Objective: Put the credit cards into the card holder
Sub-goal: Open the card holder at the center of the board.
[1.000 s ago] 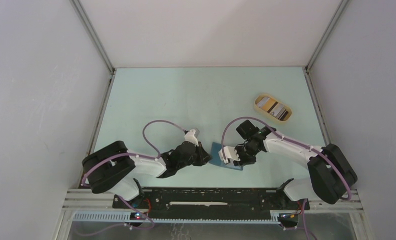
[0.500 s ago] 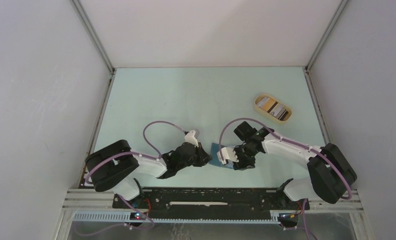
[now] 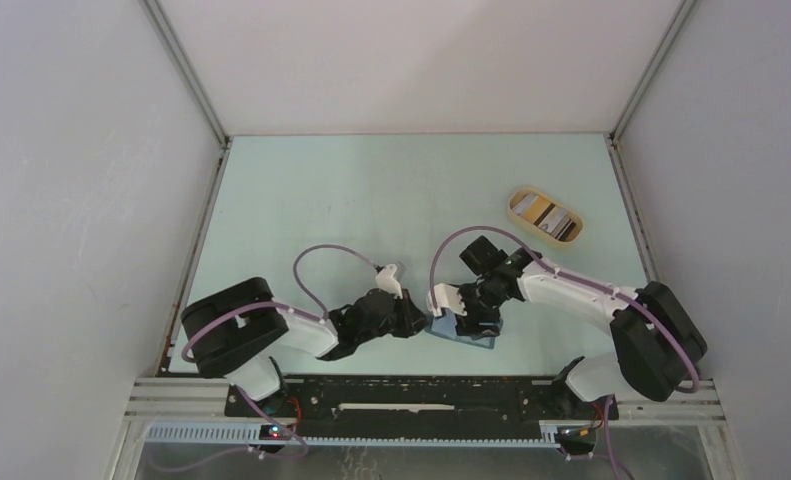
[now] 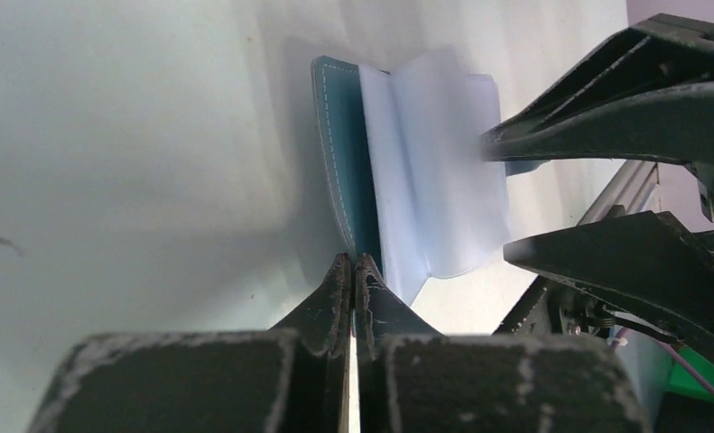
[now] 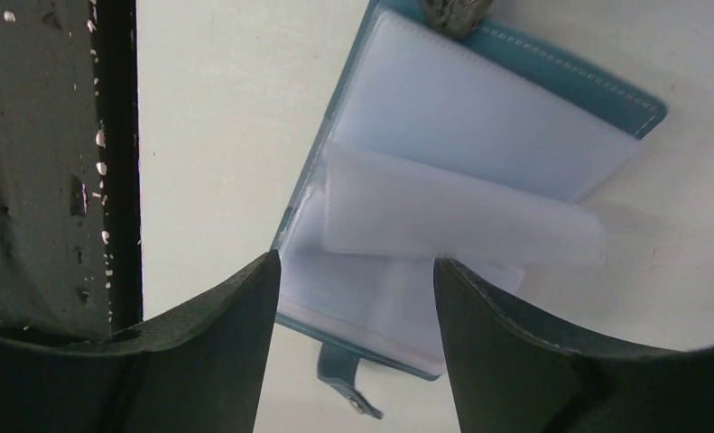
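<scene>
Pale green bench (image 3: pixel 391 190) and bare white walls are all that surround me. Close to the bench's near edge, about midway along it, the card holder (image 5: pixel 461 135) lies open with its teal cover down and its clear sleeves (image 5: pixel 461 216) facing up. My left pincer (image 4: pixel 353 271) is pressed together, its tips at the edge of that cover. I judge it is pinning the cover down, though I cannot tell whether it pinches it. My right pincer (image 5: pixel 355 262) hangs spread just above the sleeves with nothing in it, and one leaf curls up below its jaws. Farther off, near the right edge in the bench's far half, the credit cards (image 3: pixel 546 215) sit in a tan oval tray (image 3: pixel 514 207), well apart from the holder. By my reckoning the opening is done. No card shows in any sleeve, so all the fetching and sliding in is left.
</scene>
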`<state>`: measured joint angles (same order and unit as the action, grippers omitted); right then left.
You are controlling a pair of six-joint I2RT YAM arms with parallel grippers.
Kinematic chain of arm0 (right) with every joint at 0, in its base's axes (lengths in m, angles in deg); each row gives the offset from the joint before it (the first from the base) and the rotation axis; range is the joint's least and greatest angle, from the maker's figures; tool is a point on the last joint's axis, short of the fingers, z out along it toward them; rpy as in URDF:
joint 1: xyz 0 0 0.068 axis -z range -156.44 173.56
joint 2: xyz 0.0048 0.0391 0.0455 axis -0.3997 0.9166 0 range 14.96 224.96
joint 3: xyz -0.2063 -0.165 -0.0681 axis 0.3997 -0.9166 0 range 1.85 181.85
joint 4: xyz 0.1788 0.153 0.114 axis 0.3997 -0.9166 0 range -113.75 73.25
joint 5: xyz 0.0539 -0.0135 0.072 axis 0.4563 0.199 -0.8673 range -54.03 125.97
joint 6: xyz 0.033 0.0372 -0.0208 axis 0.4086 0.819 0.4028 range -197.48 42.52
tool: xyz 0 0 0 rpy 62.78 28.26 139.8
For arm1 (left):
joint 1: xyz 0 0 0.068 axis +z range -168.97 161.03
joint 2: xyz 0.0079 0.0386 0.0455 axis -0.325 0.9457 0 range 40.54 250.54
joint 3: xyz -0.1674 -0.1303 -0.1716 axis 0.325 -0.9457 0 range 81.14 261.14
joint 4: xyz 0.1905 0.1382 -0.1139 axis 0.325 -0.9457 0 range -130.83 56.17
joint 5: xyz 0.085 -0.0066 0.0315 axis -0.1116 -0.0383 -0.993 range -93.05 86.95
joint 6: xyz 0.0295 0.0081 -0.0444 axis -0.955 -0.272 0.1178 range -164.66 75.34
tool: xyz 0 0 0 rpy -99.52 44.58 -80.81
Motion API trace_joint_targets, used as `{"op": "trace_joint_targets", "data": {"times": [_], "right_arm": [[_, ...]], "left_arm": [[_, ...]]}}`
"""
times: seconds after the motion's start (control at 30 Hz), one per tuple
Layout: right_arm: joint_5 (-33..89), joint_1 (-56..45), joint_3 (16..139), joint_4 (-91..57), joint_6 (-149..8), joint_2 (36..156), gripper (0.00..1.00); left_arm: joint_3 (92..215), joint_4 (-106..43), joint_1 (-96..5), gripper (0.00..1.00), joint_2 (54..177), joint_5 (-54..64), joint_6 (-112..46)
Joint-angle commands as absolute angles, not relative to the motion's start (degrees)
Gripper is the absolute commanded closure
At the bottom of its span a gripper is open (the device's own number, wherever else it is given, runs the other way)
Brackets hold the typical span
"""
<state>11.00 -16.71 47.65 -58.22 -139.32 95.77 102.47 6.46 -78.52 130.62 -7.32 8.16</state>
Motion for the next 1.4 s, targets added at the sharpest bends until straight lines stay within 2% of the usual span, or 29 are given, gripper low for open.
{"op": "trace_joint_targets", "data": {"times": [0.0, 0.13, 0.37, 0.5, 0.6, 0.77, 0.9, 1.37], "right_arm": [[8.5, -16.9, 50.8, -58.2, -135.6, 97.1, 0.28], [6.3, -15.6, 52.1, -59.2, -134.1, 97.0, 0.28], [2.5, -12.5, 52.2, -61.1, -135.3, 94.1, 0.31], [2.4, -12.2, 52.2, -60.5, -134.2, 94.3, 0.34], [1.9, -11.4, 52.8, -60.5, -132.5, 94.1, 0.38], [-0.2, -7.5, 53.3, -62.2, -133.1, 92.7, 0.42], [-1.5, -4.5, 53.2, -64.0, -134.4, 92.5, 0.46], [2.8, 1.5, 53.3, -63.1, -132.7, 95.5, 0.53]], "left_arm": [[100.8, 10.0, -79.4, 0.99, 131.2, -6.7, 9.6], [99.7, 10.5, -79.4, 0.98, 130.5, -8.1, 10.3], [97.0, 7.3, -79.4, 0.66, 123.6, -13.2, 9.7], [95.3, 3.3, -79.4, 0.56, 116.0, -15.3, 7.6], [93.8, 1.3, -79.4, 0.53, 109.5, -15.6, 4.6], [93.9, 0.3, -79.6, 0.52, 100.8, -11.0, -0.7], [96.8, 2.3, -80.1, 0.54, 100.3, -4.4, -3.0], [113.6, 3.3, -85.0, 0.65, 123.4, 1.8, -7.1]]}}
